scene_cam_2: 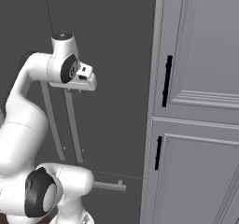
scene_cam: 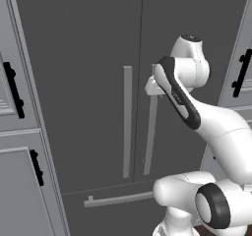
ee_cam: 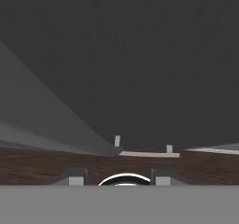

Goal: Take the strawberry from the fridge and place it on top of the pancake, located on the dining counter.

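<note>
While the fridge (scene_cam: pixel 98 82) stands with both doors shut, the gripper (scene_cam: pixel 153 86) sits right at the top of the right door's handle (scene_cam: pixel 150 136), its jaws wide open, with nothing between them. The left door's handle (scene_cam: pixel 127 122) hangs just beside it, and the drawer handle (scene_cam: pixel 118 198) runs lower down. No strawberry can be seen; I judge it lies inside, behind the doors. If they grip so high on the bar, the fingers could slide off as the door swings out. A pull straight back, not following the hinge arc, would cause that.
</note>
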Robot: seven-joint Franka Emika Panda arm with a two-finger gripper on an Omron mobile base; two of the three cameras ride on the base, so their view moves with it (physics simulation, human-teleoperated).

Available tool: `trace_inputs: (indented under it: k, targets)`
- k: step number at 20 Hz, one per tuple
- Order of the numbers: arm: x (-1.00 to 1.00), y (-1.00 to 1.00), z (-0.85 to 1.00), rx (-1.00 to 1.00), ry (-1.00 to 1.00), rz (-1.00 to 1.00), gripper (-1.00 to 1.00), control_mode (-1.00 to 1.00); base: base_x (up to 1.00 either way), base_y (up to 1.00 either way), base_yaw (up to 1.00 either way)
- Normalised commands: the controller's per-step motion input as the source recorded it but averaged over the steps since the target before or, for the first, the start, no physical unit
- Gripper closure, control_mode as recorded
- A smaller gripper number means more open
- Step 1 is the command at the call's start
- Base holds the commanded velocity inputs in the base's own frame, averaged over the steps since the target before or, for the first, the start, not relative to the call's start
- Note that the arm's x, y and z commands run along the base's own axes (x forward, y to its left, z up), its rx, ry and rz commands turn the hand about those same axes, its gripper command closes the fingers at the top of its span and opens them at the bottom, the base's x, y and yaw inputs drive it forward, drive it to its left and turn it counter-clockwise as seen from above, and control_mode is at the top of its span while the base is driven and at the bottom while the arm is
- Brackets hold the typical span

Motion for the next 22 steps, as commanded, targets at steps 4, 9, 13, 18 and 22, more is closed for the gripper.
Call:
trace_inputs:
  k: [4,9,13,18,22]
  targets:
    - [0.0,0.0,0.0,0.0,0.0,0.0,-1.0,1.0,0.0,0.0,0.0]
    - [0.0,0.0,0.0,0.0,0.0,0.0,-1.0,1.0,-0.38,0.12,0.0]
    - [0.0,0.0,0.0,0.0,0.0,0.0,-1.0,1.0,-0.26,0.34,-0.02]
    - [0.0,0.0,0.0,0.0,0.0,0.0,-1.0,1.0,-0.08,0.37,-0.02]
    - [0.0,0.0,0.0,0.0,0.0,0.0,-1.0,1.0,-0.06,0.19,0.0]
